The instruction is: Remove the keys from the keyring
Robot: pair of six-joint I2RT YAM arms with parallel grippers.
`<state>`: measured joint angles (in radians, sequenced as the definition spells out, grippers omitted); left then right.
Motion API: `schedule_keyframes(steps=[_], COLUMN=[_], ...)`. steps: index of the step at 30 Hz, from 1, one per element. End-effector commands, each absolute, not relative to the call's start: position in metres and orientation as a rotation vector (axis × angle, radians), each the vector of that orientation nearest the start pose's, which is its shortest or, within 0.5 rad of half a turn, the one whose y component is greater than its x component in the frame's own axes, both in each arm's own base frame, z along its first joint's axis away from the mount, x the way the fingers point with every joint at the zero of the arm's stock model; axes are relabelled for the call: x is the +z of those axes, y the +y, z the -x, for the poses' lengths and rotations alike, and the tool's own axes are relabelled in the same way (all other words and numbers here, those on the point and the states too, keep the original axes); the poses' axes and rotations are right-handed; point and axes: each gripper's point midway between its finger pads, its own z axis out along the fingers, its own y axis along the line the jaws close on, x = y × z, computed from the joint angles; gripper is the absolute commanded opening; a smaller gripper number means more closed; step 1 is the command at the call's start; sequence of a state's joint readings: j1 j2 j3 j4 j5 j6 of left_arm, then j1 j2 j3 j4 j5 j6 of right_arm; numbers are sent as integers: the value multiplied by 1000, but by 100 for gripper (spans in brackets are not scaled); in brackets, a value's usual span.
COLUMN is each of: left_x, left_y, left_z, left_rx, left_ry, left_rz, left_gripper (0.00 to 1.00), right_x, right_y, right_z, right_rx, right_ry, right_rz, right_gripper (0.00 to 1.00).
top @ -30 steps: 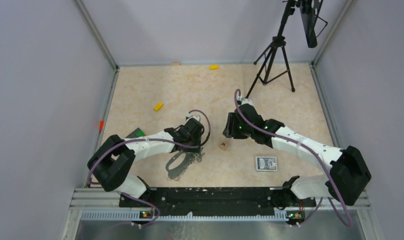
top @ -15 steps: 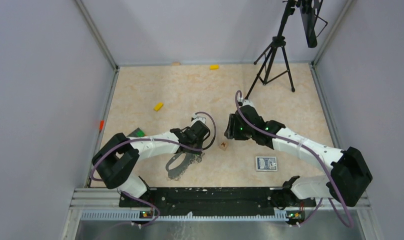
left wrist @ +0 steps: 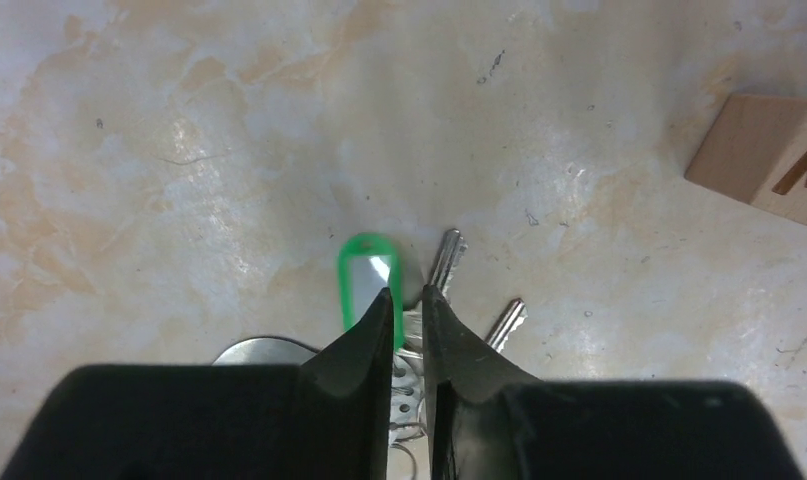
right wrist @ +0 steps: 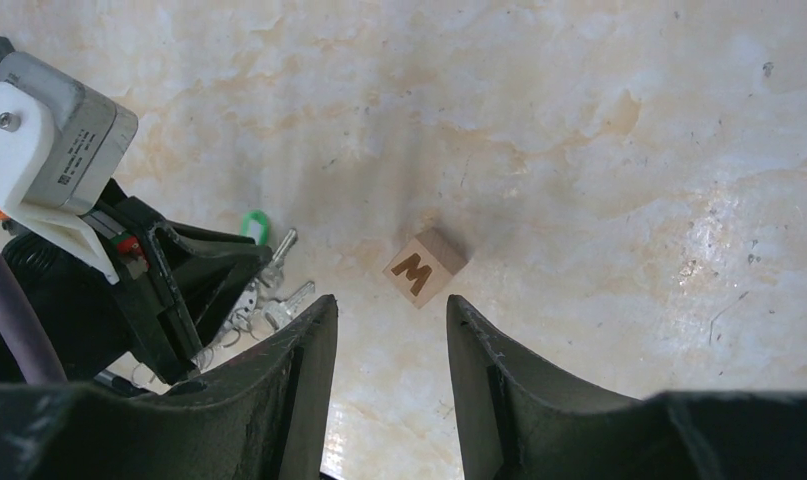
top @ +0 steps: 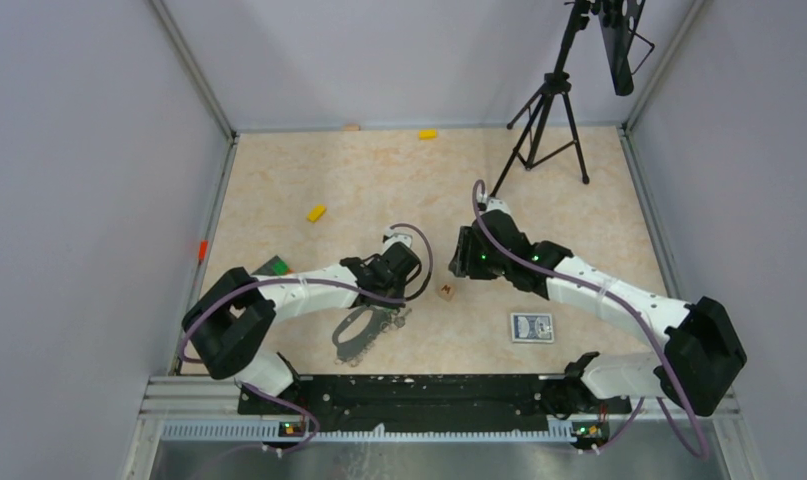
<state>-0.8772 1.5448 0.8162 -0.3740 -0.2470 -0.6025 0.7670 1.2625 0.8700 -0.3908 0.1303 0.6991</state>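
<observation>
Green key [left wrist: 363,280] tag half hidden by L jaws.

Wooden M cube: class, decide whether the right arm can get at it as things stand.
Probably yes: the cube lies uncovered just ahead of the right arm's open fingers, with nothing between.

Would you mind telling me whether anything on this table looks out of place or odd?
Nothing looks spilled or broken. The one oddity is a small orange piece that seems to sit on the left edge rail rather than on the tabletop. A yellow block lies at the back edge.
</observation>
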Motion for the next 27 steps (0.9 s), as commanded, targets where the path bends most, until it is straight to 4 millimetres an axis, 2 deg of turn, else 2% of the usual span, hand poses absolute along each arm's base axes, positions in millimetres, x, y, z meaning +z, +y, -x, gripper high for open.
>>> schedule_keyframes(steps=[1, 7, 13, 15, 18, 20, 27], left_x=[33, 57, 55, 52, 51, 51, 42], left_y=[-232, -240, -233, -227, -217, -212, -213], left_z=[-211, -216, -214, -213, -213, -212, -208], left_rx=[-217, -313, -277, -238, -168, -138, -128], left_ry=[2627, 2546, 2552, 2565, 2584, 2591, 2637], left_rz=[-283, -271, -279, -277, -236, -209, -157], left_gripper=[5, 6, 9, 15, 36, 45, 44], right_x=[143, 150, 149, 147, 144, 142, 141], right_y=[242, 254, 258, 258, 257, 256, 255], right_z=[-249, -246, -243, -244, -244, -243, -244], right_rx=[602, 712, 742, 740, 730, 724, 713], right_ry=[2354, 2298, 2298, 2301, 2312, 2319, 2324], right_rz=[14, 72, 87, 85, 80, 76, 71], right_gripper=[44, 44, 44, 44, 44, 44, 44])
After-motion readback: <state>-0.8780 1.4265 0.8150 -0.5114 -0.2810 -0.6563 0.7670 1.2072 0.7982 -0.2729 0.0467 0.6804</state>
